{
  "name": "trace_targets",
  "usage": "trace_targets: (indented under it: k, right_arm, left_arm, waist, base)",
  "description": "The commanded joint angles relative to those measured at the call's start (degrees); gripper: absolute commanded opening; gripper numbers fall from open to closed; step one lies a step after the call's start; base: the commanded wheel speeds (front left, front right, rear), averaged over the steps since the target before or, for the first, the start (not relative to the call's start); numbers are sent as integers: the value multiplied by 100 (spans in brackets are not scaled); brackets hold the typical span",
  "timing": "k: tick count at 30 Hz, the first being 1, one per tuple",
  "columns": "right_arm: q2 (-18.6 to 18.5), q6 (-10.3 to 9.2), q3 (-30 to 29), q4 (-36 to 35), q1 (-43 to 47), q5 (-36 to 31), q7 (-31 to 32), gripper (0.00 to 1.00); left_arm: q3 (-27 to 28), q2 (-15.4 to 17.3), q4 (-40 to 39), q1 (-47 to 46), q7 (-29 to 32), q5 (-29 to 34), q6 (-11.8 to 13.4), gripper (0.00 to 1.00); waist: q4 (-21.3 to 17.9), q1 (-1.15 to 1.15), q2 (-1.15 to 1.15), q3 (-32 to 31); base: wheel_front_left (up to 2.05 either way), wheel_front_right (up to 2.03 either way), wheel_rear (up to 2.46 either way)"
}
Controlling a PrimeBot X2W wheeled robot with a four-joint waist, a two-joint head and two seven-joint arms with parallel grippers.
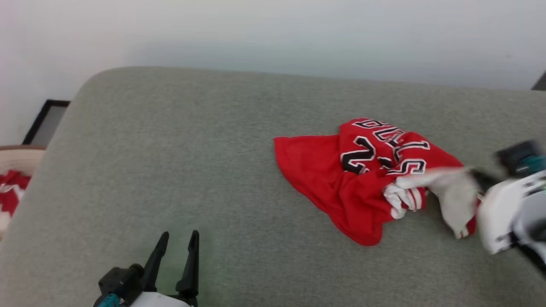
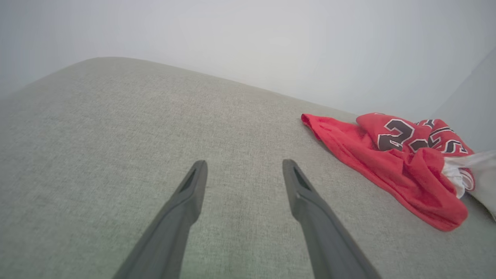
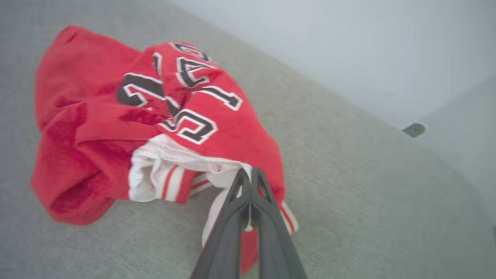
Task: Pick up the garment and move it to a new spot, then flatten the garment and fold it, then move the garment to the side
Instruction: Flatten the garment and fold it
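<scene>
The garment (image 1: 341, 179) is a crumpled red jersey with black white-outlined print, lying on the grey-green cushion toward the right. In the right wrist view my right gripper (image 3: 248, 174) is shut on the garment's (image 3: 116, 128) white sleeve, pulling that sleeve out to the right. In the head view the right gripper (image 1: 475, 179) is blurred at the far right, with the white sleeve stretched toward it. My left gripper (image 1: 178, 238) stands open at the lower left, far from the garment, with nothing between its fingers (image 2: 190, 193). The left wrist view has the garment (image 2: 399, 166) at its right.
The wide grey-green cushion (image 1: 192, 170) spreads to the left and front of the garment. A beige basket (image 1: 17, 160) holding red-and-white cloth sits past the left edge. A black frame (image 1: 45, 121) leans by the white wall behind.
</scene>
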Motion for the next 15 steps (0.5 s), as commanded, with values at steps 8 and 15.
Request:
trace_targets:
  k: [8,15]
  right_arm:
    - [370,-6,-2232,67,357,-319,-143,0]
    - [621,-6,-3816,665,231,-775,-670,0]
  left_arm:
    - [-94,64,-13,-143,1,-46,-12,100]
    - [-217,123,-7,-248,1,-111,-12,100]
  waist:
    - [-323,0,0,110]
    - [-313,0,0,254]
  base:
    - [0,0,0]
    - [0,0,0]
